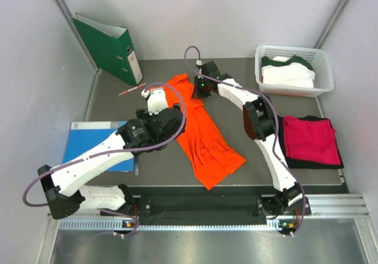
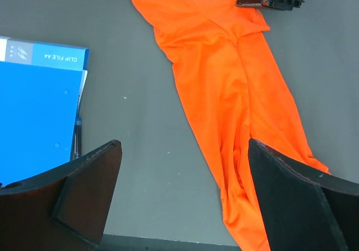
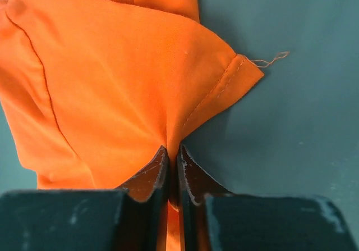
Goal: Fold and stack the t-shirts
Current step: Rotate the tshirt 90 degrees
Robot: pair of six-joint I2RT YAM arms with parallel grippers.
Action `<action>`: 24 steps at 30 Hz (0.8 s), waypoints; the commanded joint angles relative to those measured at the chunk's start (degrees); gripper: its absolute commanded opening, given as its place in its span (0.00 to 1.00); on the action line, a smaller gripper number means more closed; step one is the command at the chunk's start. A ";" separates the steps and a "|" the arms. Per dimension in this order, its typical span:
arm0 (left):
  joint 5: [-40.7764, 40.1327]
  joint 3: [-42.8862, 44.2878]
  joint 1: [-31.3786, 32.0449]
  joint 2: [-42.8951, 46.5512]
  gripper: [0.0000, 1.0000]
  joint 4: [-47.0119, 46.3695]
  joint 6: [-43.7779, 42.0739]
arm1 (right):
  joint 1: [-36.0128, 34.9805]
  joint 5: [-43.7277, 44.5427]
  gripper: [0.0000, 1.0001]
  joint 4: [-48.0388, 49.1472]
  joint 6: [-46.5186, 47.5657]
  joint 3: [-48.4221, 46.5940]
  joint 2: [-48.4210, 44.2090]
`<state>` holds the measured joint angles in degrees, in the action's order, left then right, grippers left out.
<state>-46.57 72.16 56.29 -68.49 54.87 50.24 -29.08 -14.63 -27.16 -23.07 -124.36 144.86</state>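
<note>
Grey matte worktop boxed in by pale, smooth walls, with a slotted metal rail along its near edge. The orange t-shirt lies in a long, crumpled diagonal strip across the middle, thin cloth with soft ridges; its far end is partly hidden under the right arm. The blue clip file, flat and glossy, lies at the left with the left arm covering its near corner. At the right, the magenta pink t-shirt lies folded on the black t-shirt, of which only a dark border shows. At the far right a white slatted plastic basket holds the white t-shirt with dark green trim, bunched up. The green ring binder leans in the far left corner. The left gripper is released, its dark fingers spread wide above bare worktop and the orange shirt's edge. The right gripper is clenched on a pinched fold of the orange shirt beside a stitched hem corner. A thin pink pen lies near the binder. A loose thread trails off the hem
</note>
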 commanded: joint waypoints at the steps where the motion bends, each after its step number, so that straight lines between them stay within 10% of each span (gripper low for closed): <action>1: 1.12 2.46 -0.48 0.99 0.98 0.15 -1.72 | 1.04 6.82 0.02 -3.26 2.16 1.65 -1.86; 24: 17.46 -5.10 -4.70 -13.42 0.98 -10.39 -5.59 | 19.06 7.61 0.01 10.80 -2.77 21.17 -11.79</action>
<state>-33.61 68.31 51.96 -79.44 48.47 45.67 -12.40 -10.68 -16.78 -25.30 -107.09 135.76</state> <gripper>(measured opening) 0.982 0.022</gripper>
